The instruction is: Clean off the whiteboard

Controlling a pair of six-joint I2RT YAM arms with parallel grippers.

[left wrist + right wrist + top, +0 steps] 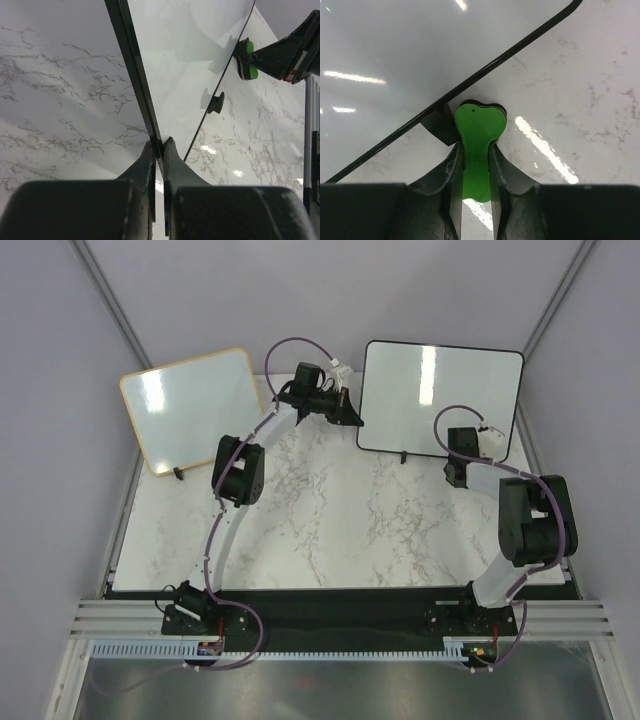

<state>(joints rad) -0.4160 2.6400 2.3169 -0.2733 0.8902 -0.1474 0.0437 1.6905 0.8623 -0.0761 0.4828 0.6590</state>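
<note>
At the far right of the table [330,520], the whiteboard [440,390] stands tilted on small black feet [403,455]. Its thin black frame and rounded corners are mostly visible from above. Its glossy white face reflects the overhead lights.

Left arm: the left tool [350,415] is positioned at the left edge of the whiteboard [195,55]. In the left wrist view, the left tool [159,149] is clenched on the black frame, with one finger on each side of the edge. The frame runs from the fingers up and away to the top of that view.

Right arm: the right tool [462,470] is positioned at the lower edge of the whiteboard, toward its right corner. In the right wrist view, the right tool [476,147] is grasping a green eraser [479,120] between its two fingers. The rounded head of the green eraser has a black layer behind it. The head sits just below the lower frame of the whiteboard [395,45], directly beside one black foot [440,127]. Contact between the head and the frame cannot be determined. The left wrist view shows the green eraser [248,60] at the same edge.

A tan-framed board [195,410] leans at the far left of the table, well apart from both tools.
</note>
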